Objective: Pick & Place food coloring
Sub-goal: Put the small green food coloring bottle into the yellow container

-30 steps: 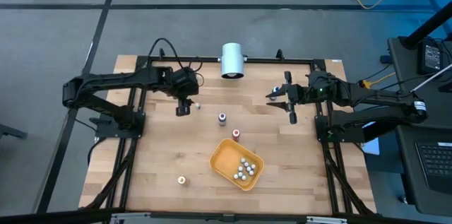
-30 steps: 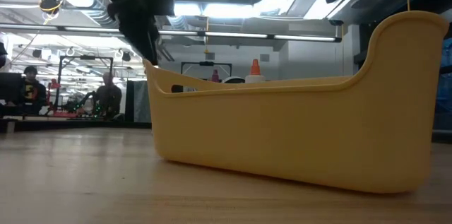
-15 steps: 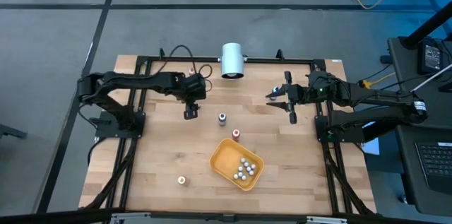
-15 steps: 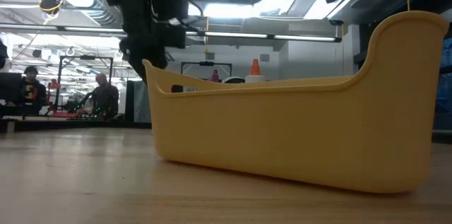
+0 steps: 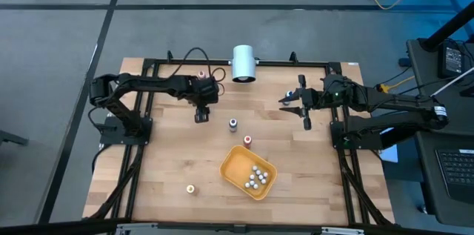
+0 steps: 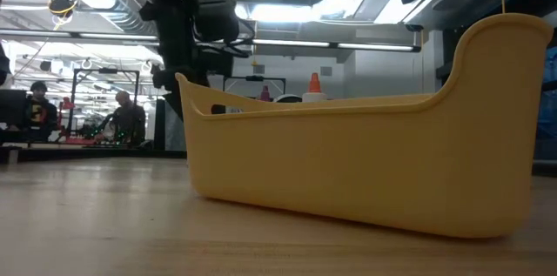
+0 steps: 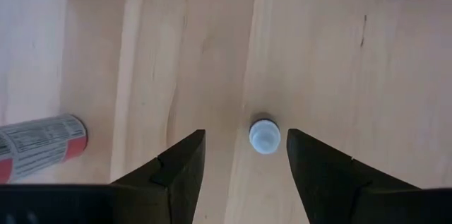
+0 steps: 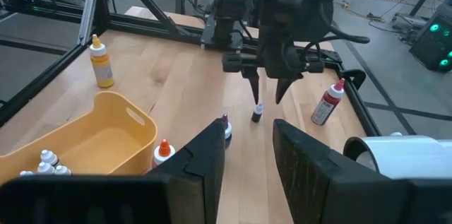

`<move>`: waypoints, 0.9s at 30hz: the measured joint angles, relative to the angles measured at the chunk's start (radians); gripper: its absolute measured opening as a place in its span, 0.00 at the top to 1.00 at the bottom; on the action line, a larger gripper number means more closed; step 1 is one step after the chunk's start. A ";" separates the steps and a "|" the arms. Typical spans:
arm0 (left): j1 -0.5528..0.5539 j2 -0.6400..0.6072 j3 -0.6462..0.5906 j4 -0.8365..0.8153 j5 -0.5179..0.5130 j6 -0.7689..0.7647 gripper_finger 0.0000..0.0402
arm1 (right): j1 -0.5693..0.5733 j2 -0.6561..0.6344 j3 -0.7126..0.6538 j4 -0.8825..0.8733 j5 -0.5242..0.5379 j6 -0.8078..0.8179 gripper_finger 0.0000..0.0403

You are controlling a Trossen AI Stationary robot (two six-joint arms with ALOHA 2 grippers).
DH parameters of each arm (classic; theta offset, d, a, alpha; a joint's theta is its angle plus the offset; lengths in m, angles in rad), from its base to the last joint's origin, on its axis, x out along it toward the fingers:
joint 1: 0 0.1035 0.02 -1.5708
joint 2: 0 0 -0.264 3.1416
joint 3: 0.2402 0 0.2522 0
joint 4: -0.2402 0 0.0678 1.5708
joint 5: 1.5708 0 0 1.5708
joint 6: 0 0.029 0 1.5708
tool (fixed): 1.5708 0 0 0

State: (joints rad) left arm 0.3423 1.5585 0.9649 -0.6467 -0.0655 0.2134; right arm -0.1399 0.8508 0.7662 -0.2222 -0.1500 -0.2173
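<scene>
My left gripper (image 5: 200, 116) points straight down, open, over a tiny food coloring bottle with a whitish top (image 7: 265, 136). The bottle stands upright on the wood between the two fingers (image 7: 180, 164) without touching them. The right wrist view shows this gripper (image 8: 268, 94) just above the bottle (image 8: 257, 114). A purple-topped bottle (image 5: 233, 124) and a red-topped one (image 5: 247, 141) stand nearby. The orange tray (image 5: 248, 172) holds several whitish-topped bottles. My right gripper (image 5: 298, 110) waits open near the right edge, beside a blue-topped bottle (image 5: 289, 93).
A big white cylinder (image 5: 243, 63) lies at the far edge. A red bottle (image 8: 328, 104) stands by the far left rail, and a yellow-topped one (image 5: 190, 189) stands near the front. In the low view the tray's wall (image 6: 365, 163) fills the foreground; people show in the room behind.
My left gripper has moved mostly down and a little toward the table's right edge, coming over the whitish-topped bottle. Its arm has stretched out behind it. The right arm and the bottles have kept still.
</scene>
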 joint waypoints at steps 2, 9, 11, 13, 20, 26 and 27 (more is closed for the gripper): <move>0.009 0.000 0.000 -0.002 0.002 0.002 0.51 | 0.000 0.000 0.000 0.000 0.000 0.000 0.70; 0.020 0.006 0.000 0.006 0.016 0.020 0.51 | 0.000 0.000 0.000 0.000 0.000 0.000 0.70; 0.020 0.017 -0.002 0.015 0.016 0.021 0.51 | 0.000 0.000 0.000 0.000 0.000 0.000 0.70; 0.019 0.023 -0.020 0.005 0.032 0.021 0.51 | 0.000 0.000 0.000 0.000 0.000 0.000 0.70; 0.010 0.057 -0.080 0.065 0.040 0.014 0.51 | 0.000 0.000 0.000 0.000 0.000 0.000 0.70; 0.010 0.073 -0.086 0.107 0.042 0.017 0.51 | 0.000 0.000 0.000 0.000 0.000 0.000 0.70; 0.010 0.073 -0.086 0.122 0.044 0.017 0.51 | 0.000 0.000 0.000 0.000 0.000 0.000 0.70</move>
State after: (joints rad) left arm 0.3523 1.6314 0.8787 -0.5249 -0.0220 0.2306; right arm -0.1398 0.8509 0.7662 -0.2222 -0.1501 -0.2173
